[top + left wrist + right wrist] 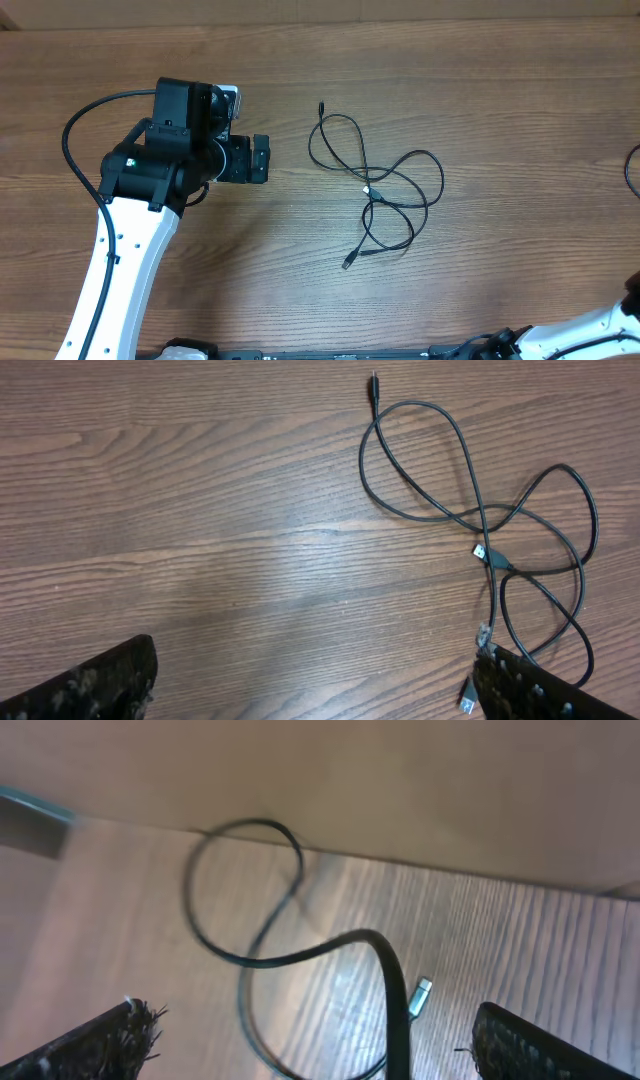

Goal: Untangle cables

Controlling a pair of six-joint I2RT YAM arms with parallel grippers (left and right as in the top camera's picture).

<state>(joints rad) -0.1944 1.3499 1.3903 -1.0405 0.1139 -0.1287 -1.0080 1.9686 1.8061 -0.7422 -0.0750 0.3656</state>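
- Two grippers, both spread wide and empty; the left gripper point(262, 160) hangs over the bare wooden table point(200, 60); the right gripper point(312, 1020) hangs over a cable
- One tangle of thin black cables point(385, 190) lies at 3 o'clock from the left gripper, apart from it; three plug ends point(320, 104) show; how many cords it holds I cannot tell
- One further looped black cable point(250, 955) lies at the table's 3 o'clock edge; one silver plug point(422, 990) shows on it

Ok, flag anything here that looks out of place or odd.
The cables in the middle lie looped across each other, plugs loose. One more cable lies apart, its loop reaching the edge of the table in the right wrist view. Nothing looks damaged or spilled.
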